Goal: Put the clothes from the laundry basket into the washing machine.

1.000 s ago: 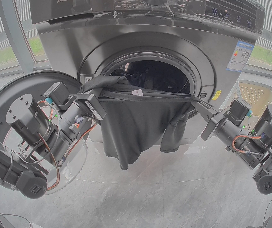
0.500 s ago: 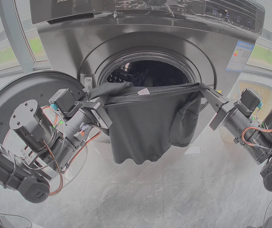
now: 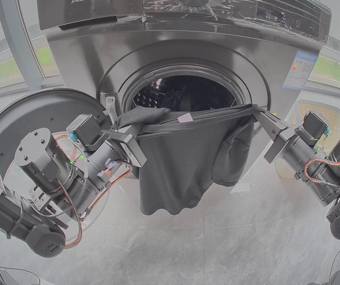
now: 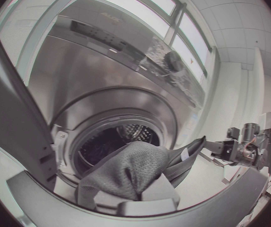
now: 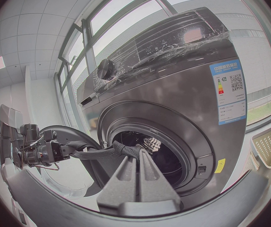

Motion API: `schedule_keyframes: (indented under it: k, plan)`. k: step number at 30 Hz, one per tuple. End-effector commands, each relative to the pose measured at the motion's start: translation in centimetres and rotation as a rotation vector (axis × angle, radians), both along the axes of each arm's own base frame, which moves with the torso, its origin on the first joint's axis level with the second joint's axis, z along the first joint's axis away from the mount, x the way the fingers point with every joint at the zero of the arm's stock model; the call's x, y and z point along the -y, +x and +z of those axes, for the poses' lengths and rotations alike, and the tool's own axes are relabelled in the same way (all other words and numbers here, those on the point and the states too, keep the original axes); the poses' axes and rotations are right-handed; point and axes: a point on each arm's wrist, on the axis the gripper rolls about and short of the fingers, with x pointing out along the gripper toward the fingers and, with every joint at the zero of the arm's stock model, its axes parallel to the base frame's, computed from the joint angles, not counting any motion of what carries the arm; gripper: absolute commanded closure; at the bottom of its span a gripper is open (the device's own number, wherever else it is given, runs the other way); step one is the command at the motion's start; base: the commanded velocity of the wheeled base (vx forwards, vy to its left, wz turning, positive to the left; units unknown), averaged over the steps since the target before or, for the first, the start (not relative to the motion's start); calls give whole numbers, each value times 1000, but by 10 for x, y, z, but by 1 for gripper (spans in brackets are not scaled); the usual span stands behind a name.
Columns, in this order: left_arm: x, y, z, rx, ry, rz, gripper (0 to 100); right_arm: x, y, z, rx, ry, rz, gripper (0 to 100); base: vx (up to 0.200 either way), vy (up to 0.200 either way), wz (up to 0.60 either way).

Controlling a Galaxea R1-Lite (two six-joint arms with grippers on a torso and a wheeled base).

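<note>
Shirt: I had the dark shirt (image 3: pixel 182 155) strung between both arms, in front of the washer (image 3: pixel 186 52) and not yet inside it.
Left gripper: the left gripper (image 3: pixel 119 128) was clenched on a bunched end of the shirt, just beside the left rim of the drum mouth (image 3: pixel 186 94), near the open door (image 3: pixel 39 111).
Right gripper: the right gripper (image 3: pixel 258 112) was clamped on the other end, its fingers (image 5: pixel 148 174) pressed together, at the right rim of the mouth.
Long axis: the taut top edge ran side to side across the lower half of the mouth, a little higher at my right. The rest hung below it, draped over the washer's front.
Direction to target: the drum lay straight ahead, beyond the taut edge, and dark cloth already showed inside.
Nearer arm: I could not tell which arm was closer to the mouth; they looked about even.
Next move, as I judged it: the right gripper letting go, then the left arm alone carrying the shirt forward into the mouth.
Risk: the hanging part snagging on the lip.
Basket: the basket (image 3: pixel 320 119) stood at the right of the washer.
</note>
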Motion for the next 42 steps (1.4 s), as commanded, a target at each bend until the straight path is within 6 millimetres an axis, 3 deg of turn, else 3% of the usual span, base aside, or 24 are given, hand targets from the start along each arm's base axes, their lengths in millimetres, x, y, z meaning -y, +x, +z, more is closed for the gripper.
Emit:
schedule_keyframes:
  k: [1, 5, 12, 13, 17, 24, 42]
  plan:
    - [16, -6, 4, 39, 17, -95, 100, -2, -2, -4, -13, -11, 15, 100, 0, 0, 0]
    - [26, -6, -3, 39, 46, -157, 100, -11, -1, -21, -71, -51, 45, 100, 0, 0, 0]
    - [31, -2, 15, 93, 10, -172, 100, -31, 1, -51, -162, -106, 94, 100, 0, 0, 0]
    - [31, -2, 15, 93, 10, -172, 100, -31, 1, -51, -163, -106, 92, 0, 0, 0, 0]
    - [32, 0, 8, 94, 36, -165, 100, -30, -1, -76, -254, -158, 101, 0, 0, 0, 0]
    - [30, -4, 16, 118, 27, -163, 100, -35, -3, -106, -344, -244, 122, 0, 0, 0, 0]
    - [28, -5, 18, 140, 11, -162, 100, -91, 60, -137, -301, -231, 153, 0, 0, 0, 0]
